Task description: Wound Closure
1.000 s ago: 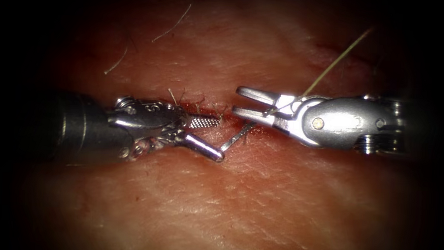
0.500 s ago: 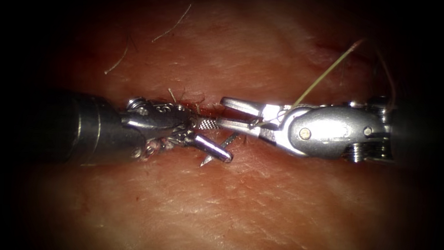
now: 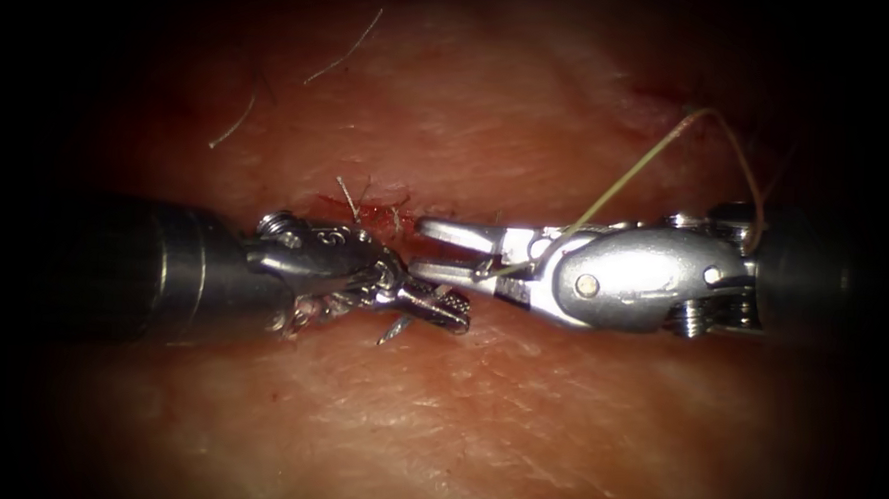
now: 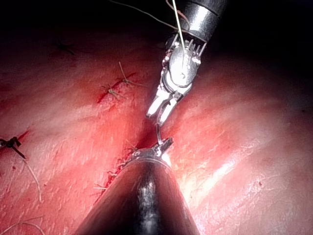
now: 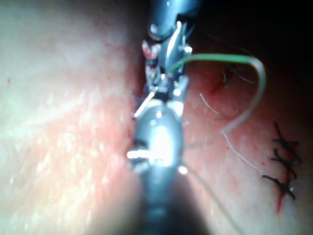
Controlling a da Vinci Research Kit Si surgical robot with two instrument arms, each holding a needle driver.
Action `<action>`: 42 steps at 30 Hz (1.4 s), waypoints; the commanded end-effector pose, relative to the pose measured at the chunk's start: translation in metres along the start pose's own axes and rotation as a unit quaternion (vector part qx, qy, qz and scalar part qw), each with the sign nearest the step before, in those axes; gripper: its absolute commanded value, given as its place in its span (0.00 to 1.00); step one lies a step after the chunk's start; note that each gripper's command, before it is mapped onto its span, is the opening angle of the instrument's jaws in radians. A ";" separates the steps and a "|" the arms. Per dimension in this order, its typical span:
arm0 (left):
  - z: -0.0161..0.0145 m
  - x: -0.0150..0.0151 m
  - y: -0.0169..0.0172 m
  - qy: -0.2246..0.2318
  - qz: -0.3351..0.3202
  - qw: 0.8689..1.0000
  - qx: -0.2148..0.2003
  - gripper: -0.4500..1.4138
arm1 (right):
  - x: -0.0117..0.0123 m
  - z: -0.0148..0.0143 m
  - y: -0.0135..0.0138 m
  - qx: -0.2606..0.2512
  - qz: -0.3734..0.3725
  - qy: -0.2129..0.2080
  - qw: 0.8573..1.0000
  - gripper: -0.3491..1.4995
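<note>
Over the cut [image 3: 371, 214], left hand [image 3: 440, 309] clamps needle [image 3: 397, 328] near its tip.

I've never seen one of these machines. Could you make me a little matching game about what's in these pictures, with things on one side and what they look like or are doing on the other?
Things:
1. left tool
2. right tool
3. thread
4. dark stitches

States:
A. jaws open
B. pale green, arching away from the right tool
C. jaws shut on the needle, whose point sticks out clear of the tissue
D. already sewn into the tissue, off to one side

Pairs: 1-C, 2-A, 3-B, 4-D
</note>
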 end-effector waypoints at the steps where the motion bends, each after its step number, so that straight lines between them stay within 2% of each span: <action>1: 0.0006 -0.0001 -0.0003 -0.002 0.000 1.000 -0.006 0.00 | -0.0005 0.0007 0.0000 0.000 0.000 0.000 1.000 0.00; 3: 0.0006 -0.0002 0.0000 -0.005 -0.008 1.000 -0.011 0.00 | -0.0004 0.0007 0.0002 -0.008 0.019 -0.010 1.000 0.00; 4: 0.0006 -0.0003 0.0001 -0.007 -0.013 1.000 -0.013 0.00 | -0.0004 0.0007 0.0004 -0.014 0.037 -0.017 0.999 0.06; 5: 0.0006 -0.0003 0.0002 -0.009 -0.018 1.000 -0.015 0.00 | -0.0003 0.0006 0.0006 -0.019 0.052 -0.022 0.998 0.25; 6: 0.0006 -0.0004 0.0003 -0.009 -0.026 1.000 -0.013 0.00 | -0.0003 0.0006 0.0007 -0.032 0.068 -0.028 0.997 0.52; 7: 0.0005 -0.0004 0.0003 -0.004 -0.032 0.999 -0.012 0.00 | -0.0002 0.0005 0.0008 -0.046 0.079 -0.036 0.995 0.69; 8: 0.0005 -0.0004 0.0003 0.000 -0.037 0.999 -0.012 0.00 | -0.0001 0.0005 0.0008 -0.063 0.097 -0.044 0.992 0.77; 9: 0.0005 -0.0004 0.0003 0.005 -0.043 0.999 -0.012 0.00 | 0.0000 0.0004 0.0007 -0.079 0.115 -0.051 0.989 0.81; 11: 0.0004 -0.0004 0.0003 0.011 -0.054 0.998 -0.017 0.00 | 0.0002 0.0005 0.0007 -0.093 0.139 -0.056 0.984 0.81; 14: 0.0004 -0.0003 0.0002 0.025 -0.059 0.998 -0.023 0.00 | 0.0005 0.0004 0.0005 -0.114 0.187 -0.057 0.974 0.86; 17: 0.0002 -0.0001 0.0000 0.053 -0.070 0.996 -0.032 0.00 | 0.0007 0.0003 0.0004 -0.137 0.204 -0.058 0.968 0.86; 24: -0.0003 0.0000 0.0002 0.083 -0.077 0.993 -0.037 0.00 | 0.0002 -0.0007 0.0001 -0.224 0.231 -0.074 0.944 0.86; 34: -0.0001 0.0001 0.0008 0.087 -0.078 0.992 -0.037 0.00 | -0.0018 -0.0015 -0.0003 -0.288 0.257 -0.104 0.917 0.86; 42: 0.0001 0.0002 0.0011 0.088 -0.079 0.992 -0.036 0.00 | -0.0024 -0.0008 -0.0008 -0.303 0.252 -0.118 0.912 0.87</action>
